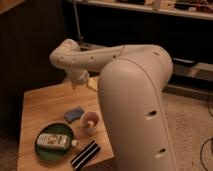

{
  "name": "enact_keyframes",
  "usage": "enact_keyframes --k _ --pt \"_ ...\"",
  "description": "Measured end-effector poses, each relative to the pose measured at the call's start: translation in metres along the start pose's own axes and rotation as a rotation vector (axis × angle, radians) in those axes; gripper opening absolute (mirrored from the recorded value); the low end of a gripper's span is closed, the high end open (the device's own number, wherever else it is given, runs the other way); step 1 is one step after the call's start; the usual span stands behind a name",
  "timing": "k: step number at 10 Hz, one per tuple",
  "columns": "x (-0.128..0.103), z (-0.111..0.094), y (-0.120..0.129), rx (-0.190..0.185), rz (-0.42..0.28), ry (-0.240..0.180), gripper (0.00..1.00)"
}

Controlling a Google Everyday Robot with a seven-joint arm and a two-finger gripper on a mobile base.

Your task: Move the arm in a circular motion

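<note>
Arm (135, 95) is arching over table (40, 106); gripper (90, 83) is hanging by the far edge, in view, open.

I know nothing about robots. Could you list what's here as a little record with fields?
table: wooden
arm: off-white, bent over the table
gripper: pale tip above table's far edge
sponge: blue, beside cup
plate: green, holds a bottle
striped bar: near front edge
</note>
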Motion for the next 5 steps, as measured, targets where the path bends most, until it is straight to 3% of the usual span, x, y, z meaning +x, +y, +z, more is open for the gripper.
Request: enact_keyframes --k 5 --pt "0.023 0.023 0.134 -0.143 0.183 -0.011 0.80"
